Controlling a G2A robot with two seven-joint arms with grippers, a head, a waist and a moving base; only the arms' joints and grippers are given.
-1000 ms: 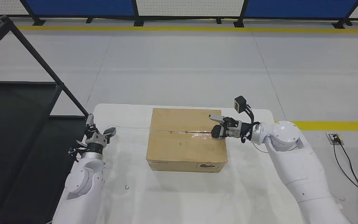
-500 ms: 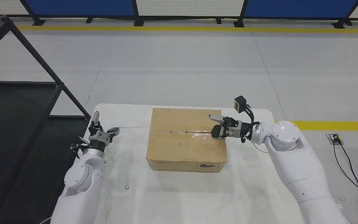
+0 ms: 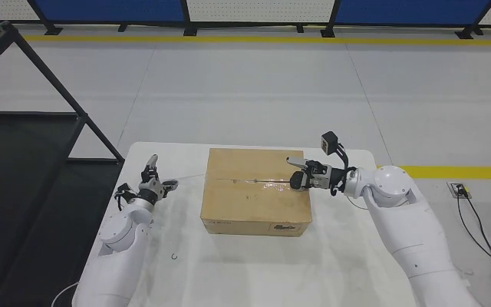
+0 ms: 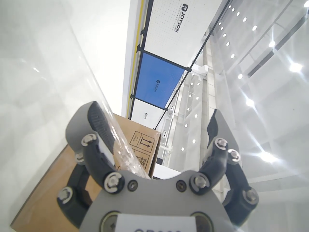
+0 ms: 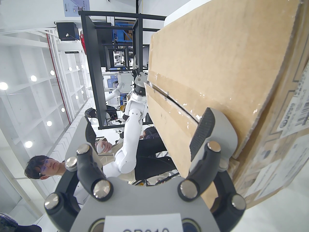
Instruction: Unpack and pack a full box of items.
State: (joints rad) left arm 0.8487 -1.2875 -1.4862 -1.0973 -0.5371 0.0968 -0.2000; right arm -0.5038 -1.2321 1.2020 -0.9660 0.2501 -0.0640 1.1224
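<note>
We see the box, flaps down, in the middle of the table. Our right gripper is spread wide at its right edge, one finger on the lid seam. The left gripper gapes too, left of the box, and clear tape seems stuck to one finger.

White table — cardboard box; dark speck

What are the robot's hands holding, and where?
Nothing is gripped: left gripper and right gripper are open; clear tape only touches one left finger.
</note>
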